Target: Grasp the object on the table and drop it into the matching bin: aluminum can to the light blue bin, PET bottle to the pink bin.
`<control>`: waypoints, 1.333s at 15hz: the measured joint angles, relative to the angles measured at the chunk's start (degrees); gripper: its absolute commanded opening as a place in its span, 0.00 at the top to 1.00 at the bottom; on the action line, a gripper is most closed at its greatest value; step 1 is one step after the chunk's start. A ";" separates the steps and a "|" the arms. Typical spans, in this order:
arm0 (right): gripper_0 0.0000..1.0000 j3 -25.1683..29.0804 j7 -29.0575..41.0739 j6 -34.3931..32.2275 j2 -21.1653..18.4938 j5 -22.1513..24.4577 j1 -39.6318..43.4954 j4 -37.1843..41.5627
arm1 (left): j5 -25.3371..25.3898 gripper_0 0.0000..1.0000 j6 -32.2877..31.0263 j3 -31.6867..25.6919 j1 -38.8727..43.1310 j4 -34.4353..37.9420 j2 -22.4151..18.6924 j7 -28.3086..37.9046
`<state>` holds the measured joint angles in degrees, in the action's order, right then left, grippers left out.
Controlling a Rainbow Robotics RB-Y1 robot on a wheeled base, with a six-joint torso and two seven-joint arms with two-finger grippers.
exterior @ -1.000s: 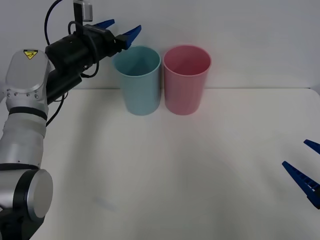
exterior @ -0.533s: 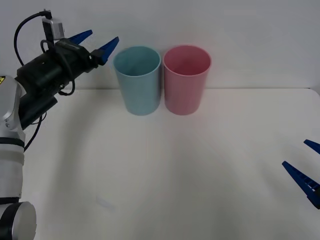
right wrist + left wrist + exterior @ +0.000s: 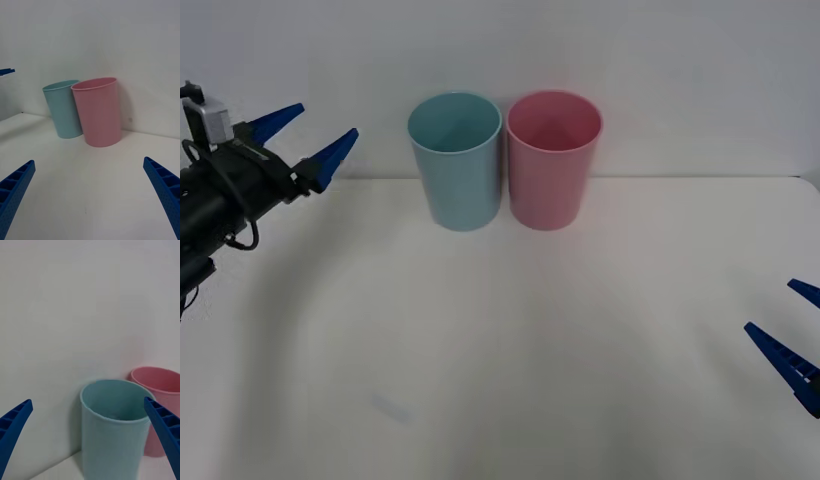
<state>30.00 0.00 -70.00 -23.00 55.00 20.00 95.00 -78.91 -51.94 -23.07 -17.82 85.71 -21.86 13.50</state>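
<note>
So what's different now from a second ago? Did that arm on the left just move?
Yes. The left gripper, open and holding nothing, has swung away from the rim of the light blue bin toward the robot's left and dropped a little lower. The light blue bin, the pink bin beside it and the open right gripper, low at the table's right edge, have not moved.

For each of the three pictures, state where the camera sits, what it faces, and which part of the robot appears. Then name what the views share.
Front view: above the arms, looking down on the wide white table; left gripper raised at left, right gripper low at right.
Right wrist view: faces the tall round pink plastic bin; own blue fingers open.
Left wrist view: faces the tall round light blue plastic bin; own fingers open.
All show both bins.
</note>
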 measured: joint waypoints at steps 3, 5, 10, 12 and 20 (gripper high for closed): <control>0.00 0.00 0.00 0.00 0.00 0.00 0.00 0.00 | 3.95 0.00 -6.14 -3.95 4.71 0.02 -3.42 -3.26; 0.00 0.00 0.00 0.00 0.00 0.00 0.00 0.00 | 8.03 0.00 -9.54 -5.35 8.43 0.08 -7.67 -3.59; 0.00 0.00 0.00 0.00 0.00 0.00 0.00 0.00 | 14.29 0.00 -15.27 -9.27 16.82 0.20 -13.35 -4.60; 0.00 0.00 0.00 0.00 0.00 0.00 0.00 0.00 | 15.72 0.00 -15.82 -9.89 20.11 1.12 -13.50 -5.15; 0.00 0.00 0.00 0.00 0.00 0.00 0.00 0.00 | 20.35 0.00 -16.41 -11.04 31.84 7.01 -13.55 -7.07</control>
<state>30.00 0.00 -70.00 -23.00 55.00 20.00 95.00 -58.56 -68.35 -34.12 14.02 92.71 -35.41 6.44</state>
